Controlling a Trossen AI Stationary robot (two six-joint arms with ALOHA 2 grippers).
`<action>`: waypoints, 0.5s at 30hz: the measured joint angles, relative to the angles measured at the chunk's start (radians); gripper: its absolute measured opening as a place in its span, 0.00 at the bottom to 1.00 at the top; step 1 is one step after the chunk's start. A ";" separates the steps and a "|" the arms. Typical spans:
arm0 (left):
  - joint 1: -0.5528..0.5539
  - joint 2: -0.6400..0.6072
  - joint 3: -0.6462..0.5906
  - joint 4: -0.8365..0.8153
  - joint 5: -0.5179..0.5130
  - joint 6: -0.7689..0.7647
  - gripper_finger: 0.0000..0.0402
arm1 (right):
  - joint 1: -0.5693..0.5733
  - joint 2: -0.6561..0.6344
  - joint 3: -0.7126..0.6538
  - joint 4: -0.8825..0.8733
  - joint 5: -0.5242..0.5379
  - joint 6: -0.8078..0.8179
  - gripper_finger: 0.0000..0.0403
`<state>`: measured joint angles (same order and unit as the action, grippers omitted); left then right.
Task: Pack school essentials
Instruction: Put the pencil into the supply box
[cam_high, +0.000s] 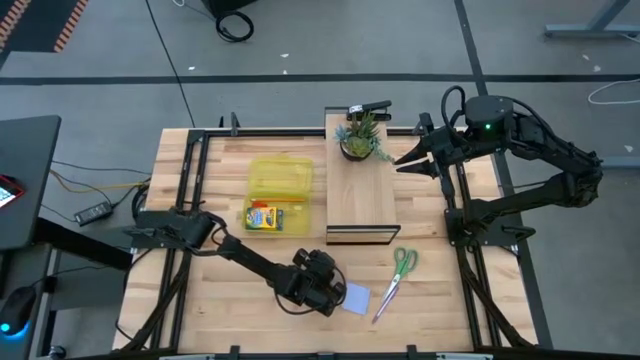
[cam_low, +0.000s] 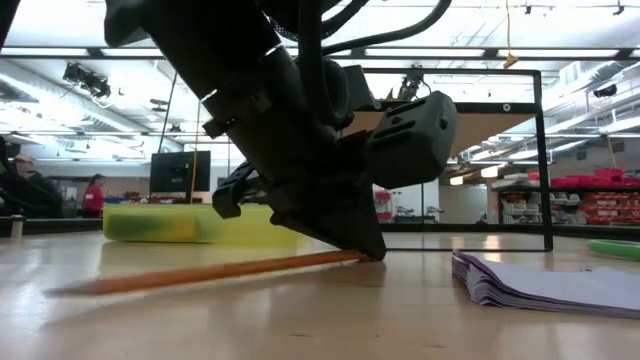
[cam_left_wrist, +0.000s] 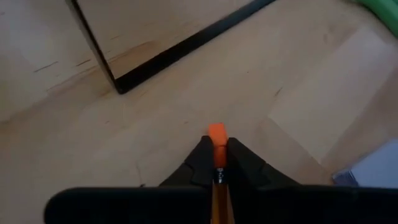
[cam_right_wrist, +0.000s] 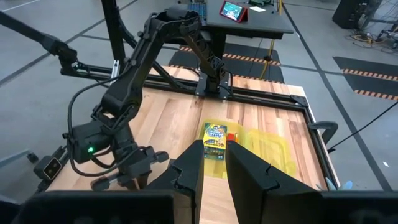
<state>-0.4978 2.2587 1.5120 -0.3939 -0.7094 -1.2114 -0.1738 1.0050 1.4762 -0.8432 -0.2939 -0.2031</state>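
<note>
An orange pencil (cam_low: 200, 272) lies near the table's front edge, and my left gripper (cam_left_wrist: 217, 163) is shut on its eraser end. From above, the arm hides the pencil. A light blue sticky-note pad (cam_high: 356, 297) lies just right of my left gripper (cam_high: 330, 296). The green-handled scissors (cam_high: 396, 277) lie farther right. The crayon box (cam_high: 264, 217) rests on a translucent yellow case (cam_high: 280, 180). My right gripper (cam_right_wrist: 214, 171) hangs raised over the far right of the table, open, with nothing between its fingers. My left gripper pinches the pencil just behind its orange eraser (cam_left_wrist: 217, 138), one finger on each side. The fingers slant down from the table's left and lie along the pencil, which runs back under the hand. The pencil's pointed end (cam_low: 65, 289) is on the table.
A wooden board with a black frame (cam_high: 360, 200) stands at centre and carries a potted plant (cam_high: 360, 138) at its far end. The frame's black edge (cam_left_wrist: 186, 45) lies close ahead of my left gripper. Bare wood lies at the front left.
</note>
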 joint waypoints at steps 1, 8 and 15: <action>0.001 -0.005 0.000 -0.004 0.011 0.021 0.07 | 0.000 0.000 0.000 0.000 0.000 0.000 0.18; -0.003 -0.041 -0.002 -0.082 0.041 0.053 0.05 | 0.000 0.000 0.000 0.006 0.000 0.009 0.18; -0.011 -0.102 -0.002 -0.278 0.016 0.053 0.08 | 0.000 0.000 0.000 0.012 0.000 0.010 0.18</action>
<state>-0.5084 2.1566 1.5097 -0.6716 -0.6934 -1.1587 -0.1741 1.0054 1.4762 -0.8310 -0.2936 -0.1933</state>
